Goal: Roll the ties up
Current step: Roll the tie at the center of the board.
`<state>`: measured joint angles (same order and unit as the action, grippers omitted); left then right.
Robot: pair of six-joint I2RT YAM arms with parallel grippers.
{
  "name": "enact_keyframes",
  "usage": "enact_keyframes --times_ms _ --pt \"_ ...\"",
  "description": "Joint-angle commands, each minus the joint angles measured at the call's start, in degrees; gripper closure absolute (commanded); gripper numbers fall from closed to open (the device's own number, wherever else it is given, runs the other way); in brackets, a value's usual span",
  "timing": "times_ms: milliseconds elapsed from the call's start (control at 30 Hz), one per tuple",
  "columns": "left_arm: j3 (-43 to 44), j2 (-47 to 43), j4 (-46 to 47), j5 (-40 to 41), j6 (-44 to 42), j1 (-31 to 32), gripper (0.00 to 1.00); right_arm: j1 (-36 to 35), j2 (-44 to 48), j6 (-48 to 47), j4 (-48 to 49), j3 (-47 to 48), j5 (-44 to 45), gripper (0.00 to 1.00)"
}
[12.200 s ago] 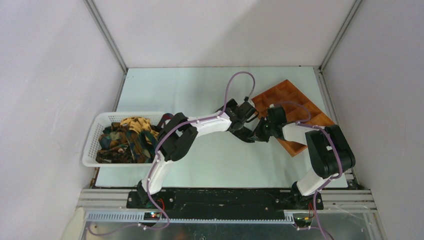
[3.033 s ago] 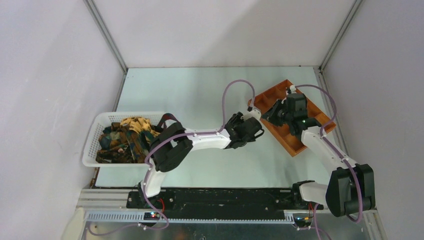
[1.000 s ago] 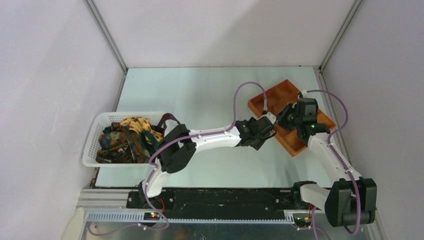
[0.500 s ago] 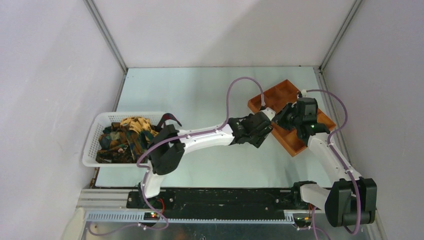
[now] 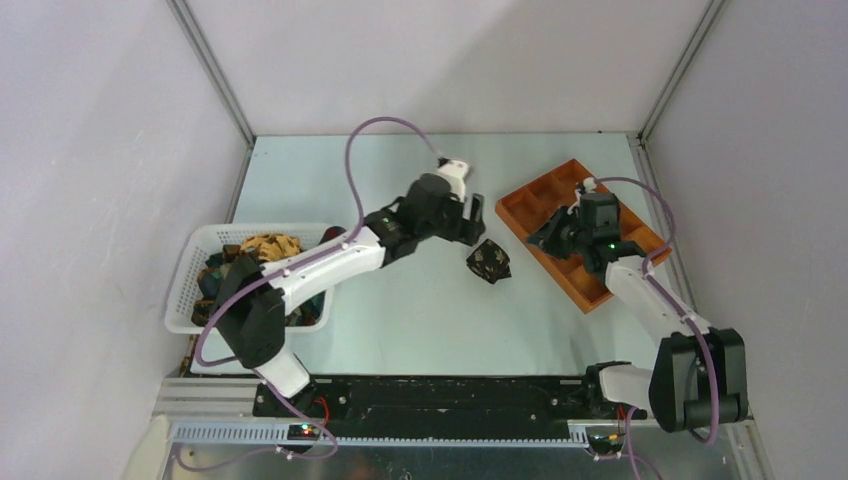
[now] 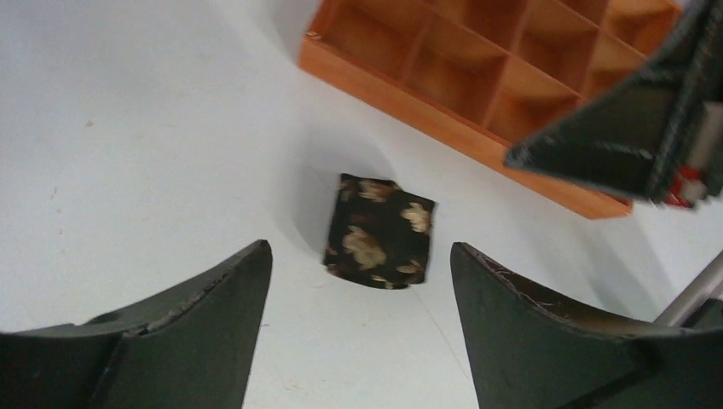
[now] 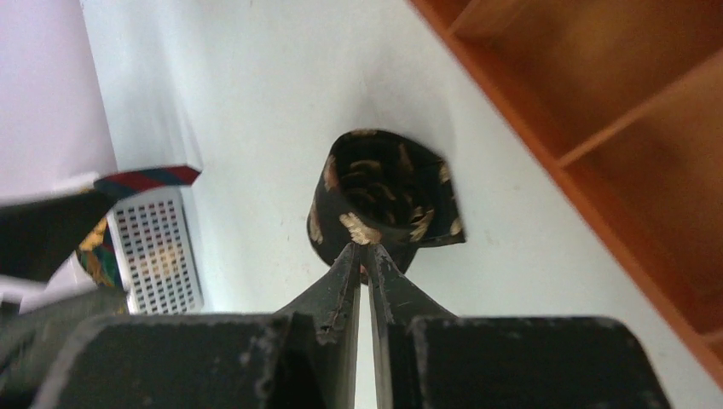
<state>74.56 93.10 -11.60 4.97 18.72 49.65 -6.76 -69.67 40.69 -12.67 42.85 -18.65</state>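
A rolled tie [image 5: 490, 262], black with gold leaf print, lies alone on the table just left of the orange tray [image 5: 520, 200]. It shows in the left wrist view [image 6: 379, 230] and the right wrist view [image 7: 388, 183]. My left gripper [image 5: 478, 213] is open and empty, raised above and behind the roll; its jaws stand wide apart [image 6: 360, 256]. My right gripper [image 5: 535, 242] is shut with nothing in it, over the tray's near-left edge, its tips pointing at the roll [image 7: 364, 249] but apart from it. More ties [image 5: 250, 268] are piled in the white basket.
The white mesh basket [image 5: 190, 270] stands at the left edge of the table and shows in the right wrist view [image 7: 158, 251]. The orange compartment tray lies at the back right [image 6: 477, 94] [image 7: 631, 128]. The right gripper body shows in the left wrist view [image 6: 631, 128].
My left gripper has let go of the rolled tie and swung up and back to the left. The roll now lies on the table. My right gripper has shifted slightly left.
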Motion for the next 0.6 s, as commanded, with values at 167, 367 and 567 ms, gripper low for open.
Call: enact_keyframes --times_ms 167,367,567 --pt "-9.52 4.01 19.94 -20.93 7.4 -10.84 0.06 -8.6 -11.09 4.71 9.99 0.39 -4.29 0.9" --pt "-9.96 9.08 26.13 -27.66 9.65 -11.6 0.0 -9.57 -14.38 6.12 11.17 0.39 -5.07 0.91" --pt "-10.2 13.99 29.14 -30.79 11.72 -11.59 0.0 -9.74 -14.99 5.12 8.91 0.39 -3.75 0.91"
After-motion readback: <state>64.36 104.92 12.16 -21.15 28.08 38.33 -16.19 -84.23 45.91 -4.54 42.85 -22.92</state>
